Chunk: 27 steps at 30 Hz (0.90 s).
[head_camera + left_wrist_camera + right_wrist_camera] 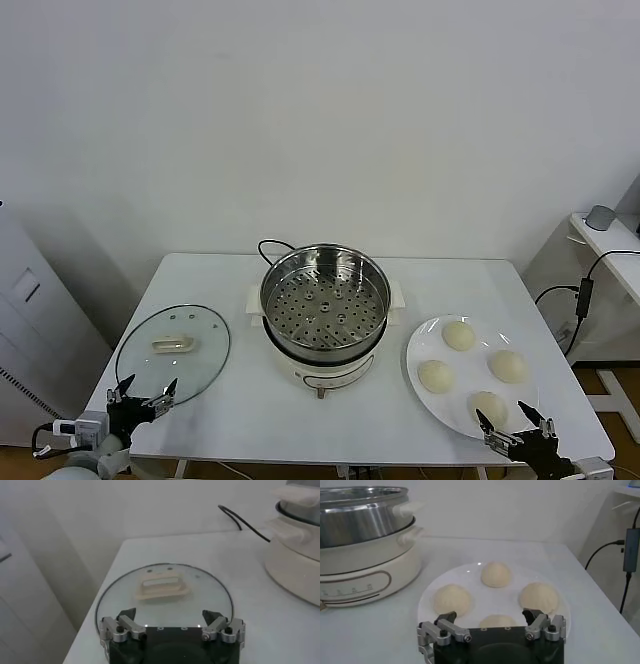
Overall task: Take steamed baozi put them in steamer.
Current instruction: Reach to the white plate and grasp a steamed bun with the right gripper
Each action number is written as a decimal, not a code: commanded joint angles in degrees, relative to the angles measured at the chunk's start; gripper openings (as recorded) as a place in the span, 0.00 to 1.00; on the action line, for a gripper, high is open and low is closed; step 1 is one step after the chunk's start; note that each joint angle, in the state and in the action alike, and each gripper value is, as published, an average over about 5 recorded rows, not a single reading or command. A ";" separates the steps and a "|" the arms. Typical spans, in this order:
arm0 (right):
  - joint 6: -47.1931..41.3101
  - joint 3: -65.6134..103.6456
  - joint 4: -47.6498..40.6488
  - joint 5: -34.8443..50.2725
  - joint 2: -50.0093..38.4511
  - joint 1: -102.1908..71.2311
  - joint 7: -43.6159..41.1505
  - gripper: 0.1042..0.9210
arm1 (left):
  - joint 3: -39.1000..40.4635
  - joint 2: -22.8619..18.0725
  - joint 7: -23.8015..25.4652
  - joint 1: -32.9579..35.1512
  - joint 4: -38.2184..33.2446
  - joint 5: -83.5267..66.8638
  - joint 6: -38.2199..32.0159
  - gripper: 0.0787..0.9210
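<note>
Several pale steamed baozi lie on a white plate (432, 350) at the table's right: one at the back (458, 335), one on the left (436, 375), one on the right (507, 365). The steel steamer (324, 298) stands empty on its white cooker base at the table's centre. My right gripper (515, 424) hovers open at the plate's near edge, just short of the nearest baozi (497, 621); the right wrist view shows its gripper (490, 618) with nothing between the fingers. My left gripper (143, 391) is open at the front left, by the glass lid (165, 592).
The glass lid (173, 344) with a white handle lies flat left of the steamer. A black cord (268, 247) runs behind the cooker base. A white cabinet (30, 330) stands left of the table, a side table (605, 245) with cables to the right.
</note>
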 commanded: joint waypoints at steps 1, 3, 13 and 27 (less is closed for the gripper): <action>-0.03 0.00 0.03 -0.05 0.02 0.02 0.04 0.88 | 0.11 0.08 0.01 -0.08 -0.07 0.04 0.07 0.88; -0.06 0.00 0.01 -0.08 0.01 0.03 0.04 0.88 | 0.13 0.09 0.01 -0.10 -0.05 0.04 0.08 0.88; -0.18 0.05 -0.15 -0.47 -0.27 0.38 -0.12 0.88 | 0.22 0.11 -0.02 -0.23 -0.02 0.03 0.13 0.88; 5.79 3.39 -7.45 -33.97 -5.87 16.72 -4.80 0.88 | 0.31 0.18 0.06 -0.51 -0.53 0.01 0.03 0.88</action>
